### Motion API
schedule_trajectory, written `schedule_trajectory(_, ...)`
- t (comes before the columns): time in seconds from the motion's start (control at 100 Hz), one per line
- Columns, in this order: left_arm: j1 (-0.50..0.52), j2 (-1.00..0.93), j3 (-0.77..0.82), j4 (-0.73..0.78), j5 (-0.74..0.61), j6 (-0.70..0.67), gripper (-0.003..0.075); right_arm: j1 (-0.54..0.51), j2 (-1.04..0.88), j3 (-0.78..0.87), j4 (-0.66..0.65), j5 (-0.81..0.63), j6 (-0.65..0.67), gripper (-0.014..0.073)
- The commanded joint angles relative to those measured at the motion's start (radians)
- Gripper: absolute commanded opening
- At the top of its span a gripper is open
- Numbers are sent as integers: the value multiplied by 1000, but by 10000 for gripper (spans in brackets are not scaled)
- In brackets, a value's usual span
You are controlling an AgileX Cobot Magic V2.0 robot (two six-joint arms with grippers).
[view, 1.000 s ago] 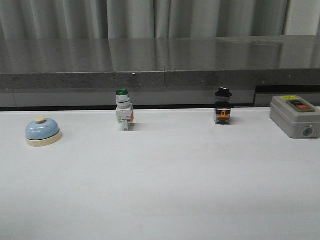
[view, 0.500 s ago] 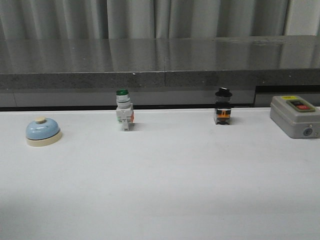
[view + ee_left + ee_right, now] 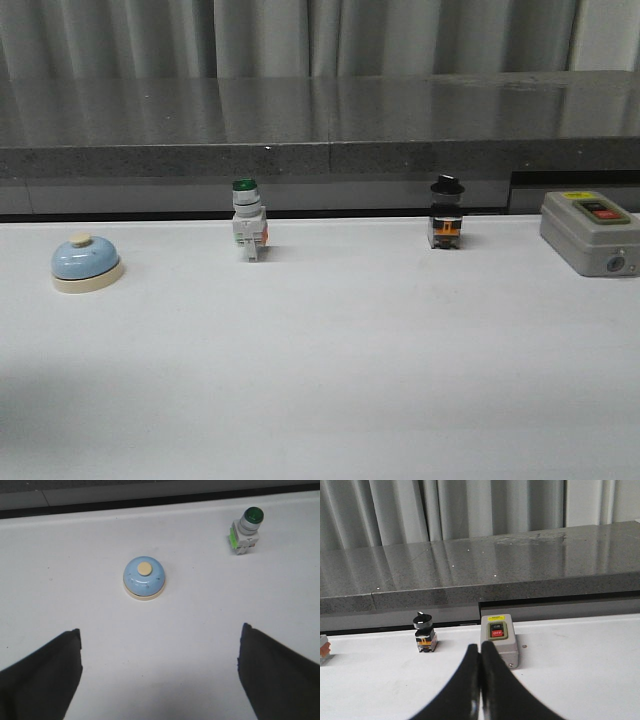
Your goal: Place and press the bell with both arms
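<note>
Front cam: I am looking at the bell (image 3: 86, 264), light-blue dome on a cream base w/ cream button up top, sitting upright on the white table (image 3: 330, 370) at far left, close to the table's left edge and a bit fwd of the back row. No arm is showing in this view.

Back row, L to R: green-capped push-button switch (image 3: 247, 220), black-capped switch (image 3: 446, 213), grey ON/OFF switch box (image 3: 588, 232) at the right edge. All three are standing near the table's rear edge, just under the dark stone ledge (image 3: 320, 120) w/ grey curtain (image 3: 300, 35) behind. They are well apart from each other and from the bell.

Left wrist cam: I am seeing the left gripper (image 3: 160, 672) spread wide, its two dark fingers (image 3: 42, 675) coming in at either side w/ bare table between them. The bell (image 3: 144, 578) is lying ahead of the gap, not touching either finger; the green-capped switch (image 3: 245, 531) is off to one side of it, apart.

Right wrist cam: the right gripper (image 3: 480, 680) is showing fingers (image 3: 462, 687) pressed together, tips meeting, nothing between them. Beyond them are standing the switch box (image 3: 499, 644) and the black-capped switch (image 3: 424, 631), neither touching the gripper.

Open room: the whole middle and near part of the table is lying bare white.
</note>
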Motion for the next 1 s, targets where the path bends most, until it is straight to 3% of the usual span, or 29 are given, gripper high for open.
schedule_trajectory(0.0, 3, 58, -78, -19, -56, -9, 588, -5, -17, -14, -3, -82, -3, -60)
schedule_trajectory(0.54, 3, 512, -366, -21, -61, -9, 588, -5, -17, -14, -3, -82, -3, -60)
schedule_trajectory(0.99, 3, 739, -441, -21, -91, -9, 588, -5, -17, -14, -3, -82, -3, -60)
